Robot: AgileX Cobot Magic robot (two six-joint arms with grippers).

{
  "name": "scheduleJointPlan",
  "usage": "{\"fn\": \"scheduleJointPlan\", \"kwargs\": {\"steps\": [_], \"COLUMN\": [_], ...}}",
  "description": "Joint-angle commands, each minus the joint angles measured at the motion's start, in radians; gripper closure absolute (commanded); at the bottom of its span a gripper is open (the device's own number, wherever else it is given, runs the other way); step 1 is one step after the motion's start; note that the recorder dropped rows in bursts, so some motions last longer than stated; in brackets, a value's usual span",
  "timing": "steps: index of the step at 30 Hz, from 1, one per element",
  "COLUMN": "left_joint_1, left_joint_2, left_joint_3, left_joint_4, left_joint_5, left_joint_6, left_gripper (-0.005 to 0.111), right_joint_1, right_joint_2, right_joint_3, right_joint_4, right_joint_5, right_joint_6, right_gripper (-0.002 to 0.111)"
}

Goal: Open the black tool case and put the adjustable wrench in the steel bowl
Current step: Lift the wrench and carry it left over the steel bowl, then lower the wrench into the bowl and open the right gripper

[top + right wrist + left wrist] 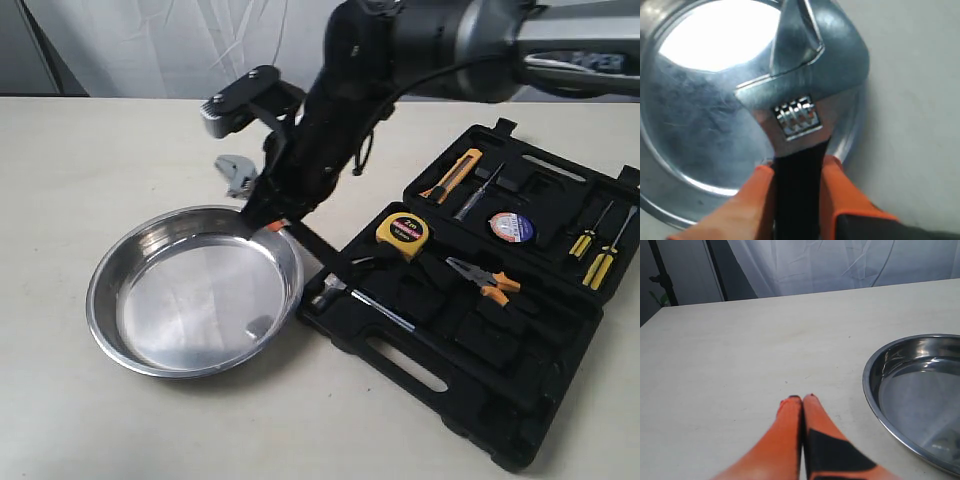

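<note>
Over the steel bowl (695, 130) I find the right pincer (797, 169) clamped on the adjustable wrench (800, 95); left pincer (802, 399) closed, empty, above the counter (740, 350).

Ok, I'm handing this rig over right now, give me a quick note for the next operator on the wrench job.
Left gripper: shut, empty, over the table beside the steel bowl.
Right gripper: shut on the adjustable wrench by its black handle, head over the bowl's rim.
Black tool case: open, flat on the table.
Done: case opened, wrench taken out.
Left: lower the wrench into the empty bowl and release.
</note>
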Motion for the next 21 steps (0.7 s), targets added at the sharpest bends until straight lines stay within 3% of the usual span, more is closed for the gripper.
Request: {"fn": "scheduleJointPlan", "kwargs": {"steps": [1, 11, 21], "left_joint_1": [0.004, 0.004, 0.004], "left_joint_2": [-0.003, -0.003, -0.003], "left_joint_3": [-0.003, -0.003, -0.003], "left_joint_4": [0.004, 0.004, 0.004], "left_joint_5": [-0.010, -0.010, -0.010], "left_joint_6": [-0.002, -0.002, -0.002], "left_gripper": [0.107, 0.107, 0.107], "right_joint_1": [0.054, 0.087, 0.088], "right_joint_2": [0.086, 0.294, 0.384], "right_joint_3": [-0.101, -0.343, -0.361], "right_joint_4": [0.008, 0.043, 0.054], "right_joint_5": [-0.002, 0.034, 0.074], "right_joint_6": [-0.019, -0.044, -0.040], "right_gripper": [0.109, 0.109, 0.109]}}
